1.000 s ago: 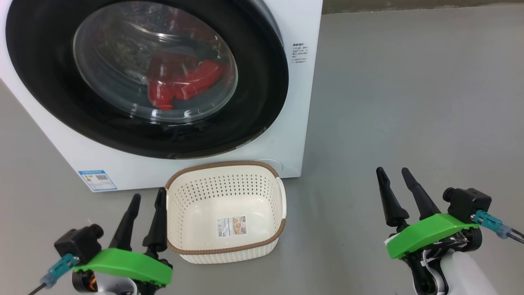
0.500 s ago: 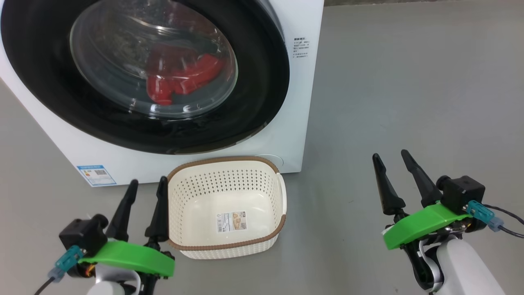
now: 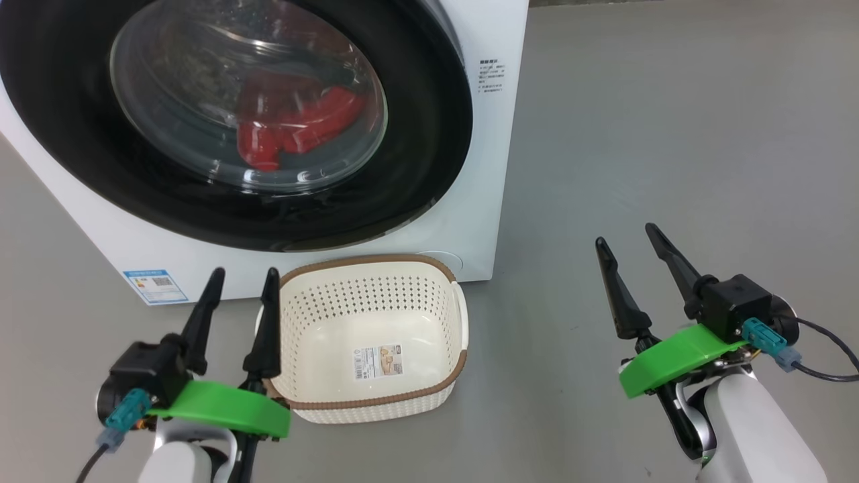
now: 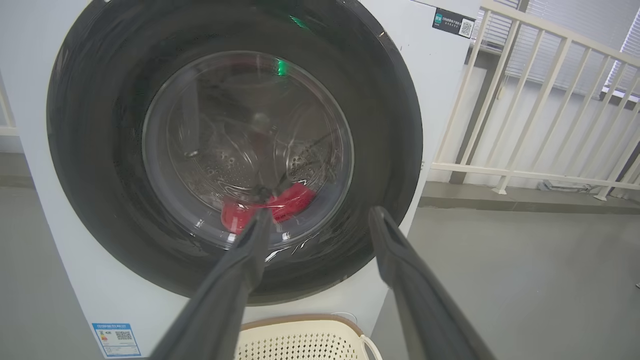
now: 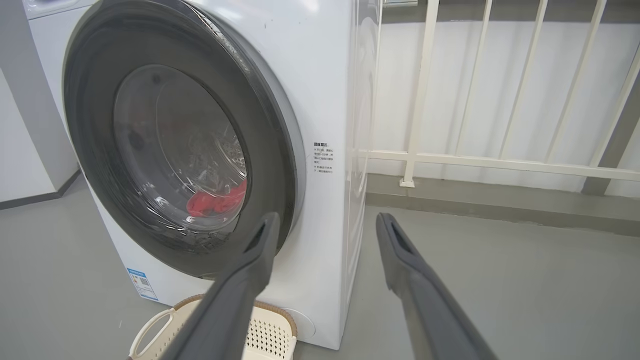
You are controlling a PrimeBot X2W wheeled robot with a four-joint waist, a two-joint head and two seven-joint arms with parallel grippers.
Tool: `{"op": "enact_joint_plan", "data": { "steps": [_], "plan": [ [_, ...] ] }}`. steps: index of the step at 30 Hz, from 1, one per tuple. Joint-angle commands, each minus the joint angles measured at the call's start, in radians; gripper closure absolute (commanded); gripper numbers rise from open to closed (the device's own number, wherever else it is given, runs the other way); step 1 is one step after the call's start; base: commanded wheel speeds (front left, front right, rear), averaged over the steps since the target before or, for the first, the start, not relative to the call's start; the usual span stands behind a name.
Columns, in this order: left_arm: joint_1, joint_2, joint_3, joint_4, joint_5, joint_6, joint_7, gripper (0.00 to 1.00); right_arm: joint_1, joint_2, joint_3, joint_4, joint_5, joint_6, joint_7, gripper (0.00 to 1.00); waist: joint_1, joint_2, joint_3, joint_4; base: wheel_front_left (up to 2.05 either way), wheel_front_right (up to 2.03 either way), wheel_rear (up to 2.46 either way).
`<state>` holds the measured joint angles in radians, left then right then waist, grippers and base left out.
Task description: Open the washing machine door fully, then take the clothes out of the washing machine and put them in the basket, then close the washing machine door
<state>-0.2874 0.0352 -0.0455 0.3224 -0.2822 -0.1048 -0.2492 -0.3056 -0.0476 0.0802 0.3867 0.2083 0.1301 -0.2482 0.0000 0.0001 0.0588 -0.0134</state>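
Observation:
The white washing machine (image 3: 493, 168) (image 4: 30, 100) (image 5: 325, 100) stands ahead with its black-rimmed door (image 3: 416, 168) (image 4: 100, 175) (image 5: 95, 125) shut. Red clothes (image 3: 295, 131) (image 4: 285, 202) (image 5: 217, 202) lie in the drum behind the glass. The cream basket (image 3: 372, 322) (image 4: 300, 335) (image 5: 265, 330) sits empty on the floor before the machine. My left gripper (image 3: 243, 275) (image 4: 320, 217) is open beside the basket's left rim. My right gripper (image 3: 624, 235) (image 5: 325, 222) is open over bare floor to the right, holding nothing.
Grey floor (image 3: 671, 134) spreads to the right of the machine. A cream railing (image 4: 525, 100) (image 5: 500, 160) runs along the wall behind and right of it. A blue label (image 3: 154, 285) marks the machine's lower left front.
Both grippers have risen toward the machine in the head view, the right one turning slightly left. The whole view has shifted a little. Door and basket have not moved.

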Motion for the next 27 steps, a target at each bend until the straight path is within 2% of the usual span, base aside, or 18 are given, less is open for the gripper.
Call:
{"op": "enact_joint_plan", "data": {
  "steps": [1, 19, 20, 22, 23, 24, 25, 27],
  "plan": [
    [-0.043, 0.016, 0.025, -0.031, 0.027, 0.007, -0.013, 0.0, -0.043, -0.003, 0.026, -0.023, -0.03, 0.001, -0.014, 0.0, 0.0, -0.0001, 0.0, 0.0, 0.0, 0.0, 0.0],
    [-0.036, 0.015, 0.005, -0.032, 0.006, 0.026, -0.013, 0.0, -0.041, -0.003, 0.017, -0.021, -0.02, 0.001, -0.014, 0.0, 0.0, -0.0001, 0.005, 0.01, 0.0, 0.0, 0.0],
    [-0.036, 0.015, 0.004, -0.038, 0.006, 0.027, -0.013, 0.0, -0.043, -0.003, 0.016, -0.02, -0.017, 0.001, -0.014, 0.09, 0.0, -0.0001, 0.008, 0.011, 0.0, 0.0, 0.0],
    [-0.036, 0.015, 0.002, -0.05, 0.005, 0.028, -0.013, 0.0, -0.051, -0.003, 0.014, -0.018, -0.013, 0.001, -0.014, 0.47, 0.0, -0.0001, 0.016, 0.014, 0.0, 0.0, 0.0],
    [-0.037, 0.015, 0.0, -0.057, 0.004, 0.029, -0.013, 0.0, -0.057, -0.003, 0.013, -0.019, -0.011, 0.001, -0.014, 0.56, 0.0, -0.0001, 0.021, 0.016, 0.0, 0.0, 0.0],
    [-0.037, 0.015, -0.003, -0.064, 0.003, 0.03, -0.013, 0.0, -0.063, -0.003, 0.013, -0.021, -0.006, 0.001, -0.014, 0.75, 0.0, -0.0001, 0.027, 0.018, 0.0, 0.0, 0.0],
    [-0.037, 0.015, -0.005, -0.071, 0.003, 0.031, -0.013, 0.0, -0.069, -0.003, 0.012, -0.022, -0.003, 0.001, -0.014, 1.0, 0.0, -0.0001, 0.033, 0.019, 0.0, 0.0, 0.0],
    [-0.04, 0.015, -0.009, -0.086, -0.001, 0.032, -0.013, 0.0, -0.082, -0.003, 0.012, -0.02, 0.007, 0.001, -0.014, 1.0, 0.0, -0.0001, 0.047, 0.024, 0.0, 0.0, 0.0]
  ]
}}
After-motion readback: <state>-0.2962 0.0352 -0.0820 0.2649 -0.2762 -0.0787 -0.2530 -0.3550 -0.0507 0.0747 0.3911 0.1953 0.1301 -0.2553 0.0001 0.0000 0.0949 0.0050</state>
